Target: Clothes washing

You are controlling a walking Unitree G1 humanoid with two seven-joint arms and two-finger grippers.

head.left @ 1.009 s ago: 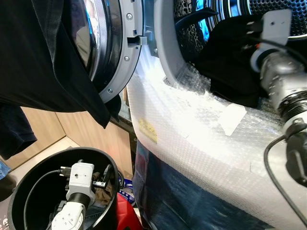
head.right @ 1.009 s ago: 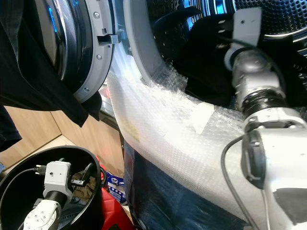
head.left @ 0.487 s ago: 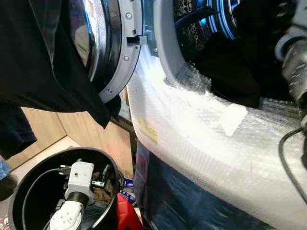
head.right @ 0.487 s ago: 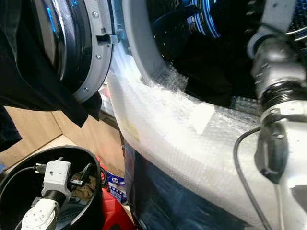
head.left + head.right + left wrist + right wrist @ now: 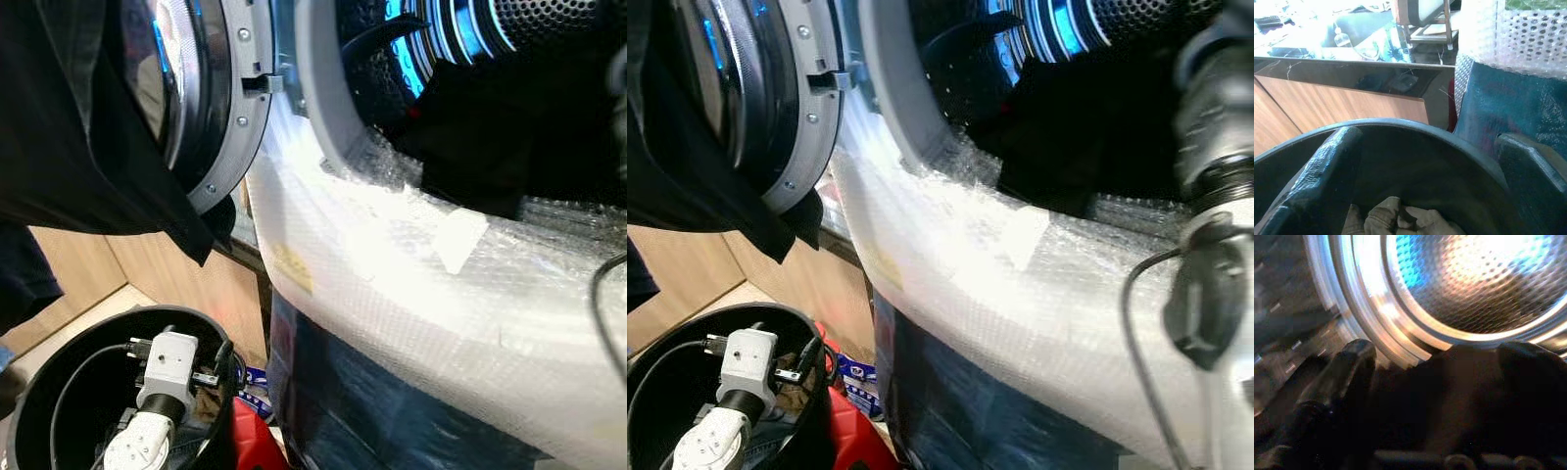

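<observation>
Right wrist view: right gripper (image 5: 1435, 377) inside drum (image 5: 1474, 284), fingers wide over dark garment (image 5: 509, 137); loading step; next, withdraw arm.

Left gripper (image 5: 1425, 196) wide-fingered in bucket (image 5: 59, 392).

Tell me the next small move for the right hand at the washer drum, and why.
Probably push the right hand a little deeper into the drum. Part of the black garment hangs over the bubble-wrapped rim, so it isn't fully inside. The right wrist view shows dark cloth between that hand's spread fingers. The left hand sits open inside the black bucket.
</observation>
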